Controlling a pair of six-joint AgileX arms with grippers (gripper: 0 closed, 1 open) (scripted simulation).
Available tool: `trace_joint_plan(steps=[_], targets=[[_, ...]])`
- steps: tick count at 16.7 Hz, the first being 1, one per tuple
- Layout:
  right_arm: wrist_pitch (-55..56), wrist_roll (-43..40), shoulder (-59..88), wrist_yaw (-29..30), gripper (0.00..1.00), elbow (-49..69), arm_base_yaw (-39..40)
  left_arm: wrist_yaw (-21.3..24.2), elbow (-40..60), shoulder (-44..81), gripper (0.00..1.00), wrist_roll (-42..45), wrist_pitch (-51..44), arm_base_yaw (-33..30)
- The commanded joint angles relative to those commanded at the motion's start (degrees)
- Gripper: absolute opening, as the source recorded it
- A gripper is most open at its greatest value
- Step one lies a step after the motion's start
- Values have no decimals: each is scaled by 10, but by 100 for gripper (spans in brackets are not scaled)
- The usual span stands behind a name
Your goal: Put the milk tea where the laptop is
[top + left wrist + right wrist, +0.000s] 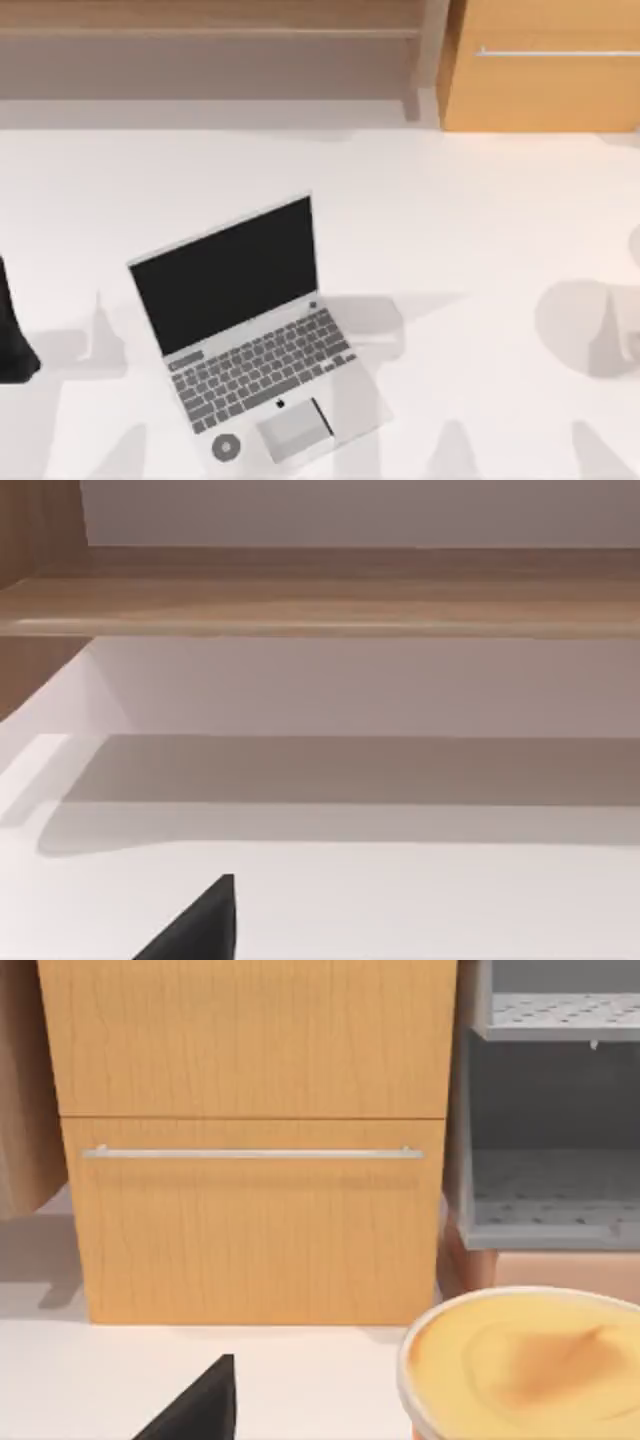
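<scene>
Top view had the laptop (245, 335) lying open in the lower centre-left of the frame on the white table (470, 220), its black screen tilted toward the upper left and its grey keyboard, trackpad and round sticker toward the lower edge. At the far left edge, level with the laptop's screen, a black piece of the left arm (12, 325) showed. Whether the left gripper was clenched or released could not be told.

Right wrist view had one black fingertip (200, 1405) of the right gripper at the bottom edge, left of centre, touching nothing that could be seen; how far apart its fingers stood could not be told. Near it, in the lower right corner, sat the milk tea (525, 1365), its pale rim ringing the creamy orange-tan drink and cut by the frame edge. Farther back stood a wooden cabinet (250, 1140) with a slim metal handle, and to its right a grey rack (550, 1110) of perforated shelves.

Left wrist view had a like black fingertip (200, 925) over bare table, with a wooden shelf (320, 600) beyond.
</scene>
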Motion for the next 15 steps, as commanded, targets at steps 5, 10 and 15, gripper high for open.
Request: trace_joint_plan(steps=[5, 10, 15], targets=[[23, -9, 42, -30, 100, -1, -33, 0, 0, 0, 100, 0, 0, 0], [81, -37, 192, -111, 100, -8, -124, 0, 0, 0, 100, 0, 0, 0], [116, -56, 279, -161, 100, -14, -180, 0, 0, 0, 100, 0, 0, 0]])
